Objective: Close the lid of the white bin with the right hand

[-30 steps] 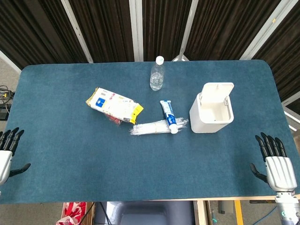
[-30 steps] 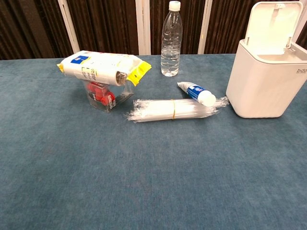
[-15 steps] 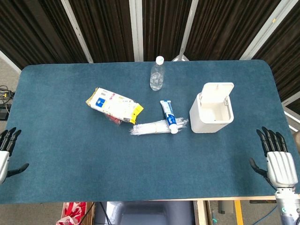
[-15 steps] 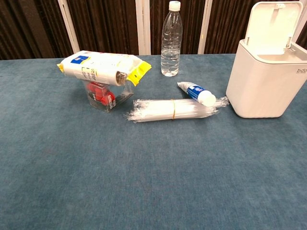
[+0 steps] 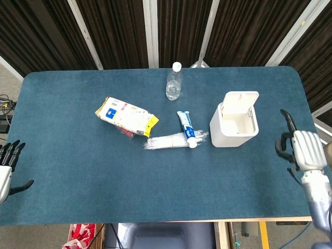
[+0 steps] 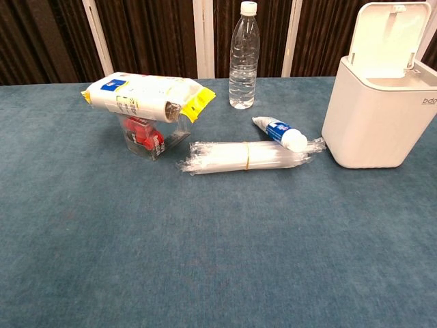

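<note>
A: Now the right hand [image 5: 302,150] has come forward from the near table edge to just right of the white bin [image 5: 234,127], holding nothing, fingers partly curled with one raised. Approach has begun; no contact yet.

B: Lid [image 5: 240,98]?

A: Upright, hinged at the far side. Left hand [image 5: 7,166] hovers over the left edge, fingers spread, empty.

B: Clearance?

A: Bare table [image 5: 259,181] right of the bin; toothpaste tube [image 5: 187,127] lies on its left, out of the path.

The bin [image 5: 234,126] stands toward the bench's [image 5: 78,171] right edge, the tube [image 5: 186,127] just left of it, the bottle [image 5: 174,83] near the far edge.
</note>
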Controlling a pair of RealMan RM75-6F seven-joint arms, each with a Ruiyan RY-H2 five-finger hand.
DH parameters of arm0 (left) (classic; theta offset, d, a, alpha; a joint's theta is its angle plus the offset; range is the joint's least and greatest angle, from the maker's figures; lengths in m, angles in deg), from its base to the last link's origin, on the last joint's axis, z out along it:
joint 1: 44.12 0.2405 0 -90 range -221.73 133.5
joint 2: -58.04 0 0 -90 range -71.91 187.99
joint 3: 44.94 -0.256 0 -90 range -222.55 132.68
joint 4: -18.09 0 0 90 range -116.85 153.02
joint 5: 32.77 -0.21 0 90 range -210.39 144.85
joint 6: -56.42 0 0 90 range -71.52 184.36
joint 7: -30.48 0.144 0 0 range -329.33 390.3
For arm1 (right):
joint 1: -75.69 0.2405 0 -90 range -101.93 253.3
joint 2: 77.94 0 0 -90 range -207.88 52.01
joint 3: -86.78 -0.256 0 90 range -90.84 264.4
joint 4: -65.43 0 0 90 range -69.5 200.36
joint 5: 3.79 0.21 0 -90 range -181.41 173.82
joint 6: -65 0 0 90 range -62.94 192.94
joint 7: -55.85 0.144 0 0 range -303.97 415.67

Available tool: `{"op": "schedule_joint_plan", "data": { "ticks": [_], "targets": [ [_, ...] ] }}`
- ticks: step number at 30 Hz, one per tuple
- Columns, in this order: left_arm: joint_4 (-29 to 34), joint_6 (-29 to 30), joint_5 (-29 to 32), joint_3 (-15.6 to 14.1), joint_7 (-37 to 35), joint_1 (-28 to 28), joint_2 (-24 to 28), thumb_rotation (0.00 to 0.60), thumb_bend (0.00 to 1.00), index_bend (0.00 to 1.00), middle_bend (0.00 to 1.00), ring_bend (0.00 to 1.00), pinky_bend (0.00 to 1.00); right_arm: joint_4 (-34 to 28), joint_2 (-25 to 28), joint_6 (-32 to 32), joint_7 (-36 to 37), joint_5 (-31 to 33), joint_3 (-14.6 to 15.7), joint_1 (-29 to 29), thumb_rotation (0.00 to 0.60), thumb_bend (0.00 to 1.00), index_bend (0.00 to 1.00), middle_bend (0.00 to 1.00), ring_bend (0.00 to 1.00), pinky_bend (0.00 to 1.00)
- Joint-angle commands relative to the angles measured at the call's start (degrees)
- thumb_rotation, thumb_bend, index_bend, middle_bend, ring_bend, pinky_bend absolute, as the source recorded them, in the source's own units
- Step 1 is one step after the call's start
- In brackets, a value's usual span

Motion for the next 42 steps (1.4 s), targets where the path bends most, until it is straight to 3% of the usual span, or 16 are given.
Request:
{"op": "schedule_joint_plan", "data": {
  "ticks": [1,5,11,16,19,30,33,37,42],
  "targets": [
    [0.1,-0.1,0.1,0.0,-0.2,-0.1,0.0,0.600,0.00,0.00,0.00,0.00,0.00,-1.0,3.1,-8.5,-1.7,10.0,-5.1,7.3,0.600,0.70,0.00,0.81,0.96,0.87],
    [0.2,-0.4,0.4,0.2,-0.6,-0.2,0.1,0.600,0.00,0.00,0.00,0.00,0.00,2.1,2.8,-14.1,-5.4,18.9,-7.2,13.7,0.600,0.74,0.00,0.82,0.98,0.87],
    [0.3,-1.2,1.3,0.3,-0.8,-0.4,0.1,0.600,0.00,0.00,0.00,0.00,0.00,5.4,1.7,-20.2,-8.7,31.9,-7.8,21.1,0.600,0.78,0.01,0.83,0.99,0.89],
    [0.6,-1.4,1.2,0.2,-0.6,-0.4,0.3,0.600,0.00,0.00,0.00,0.00,0.00,8.6,0.2,-23.1,-12.5,43.4,-6.0,27.4,0.600,0.79,0.19,0.83,0.99,0.89],
    [0.7,-1.3,1.1,0.1,-0.9,-0.4,0.5,0.600,0.00,0.00,0.00,0.00,0.00,9.9,-1.2,-22.7,-14.6,47.8,-4.5,30.4,0.600,0.79,0.23,0.83,0.99,0.89],
    [0.6,-1.3,1.1,0.2,-1.3,-0.4,0.6,0.600,0.00,0.00,0.00,0.00,0.00,11.3,-2.6,-21.5,-16.8,53.7,-1.9,34.4,0.600,0.79,0.23,0.83,0.99,0.89],
    [0.5,-1.3,1.2,0.3,-1.3,-0.5,0.6,0.600,0.00,0.00,0.00,0.00,0.00,11.2,-2.7,-21.5,-17.0,54.6,-1.5,34.9,0.600,0.79,0.27,0.83,0.99,0.89],
    [0.5,-1.5,1.2,0.2,-1.4,-0.5,0.6,0.600,0.00,0.00,0.00,0.00,0.00,9.7,-2.3,-20.7,-17.2,54.8,-0.9,35.3,0.600,0.80,0.33,0.83,0.99,0.89],
    [0.6,-1.4,0.8,0.0,-1.3,-0.5,0.6,0.600,0.00,0.00,0.00,0.00,0.00,6.7,-1.3,-18.9,-16.9,53.9,-0.9,35.2,0.600,0.80,0.33,0.83,0.99,0.89]
  ]
}}
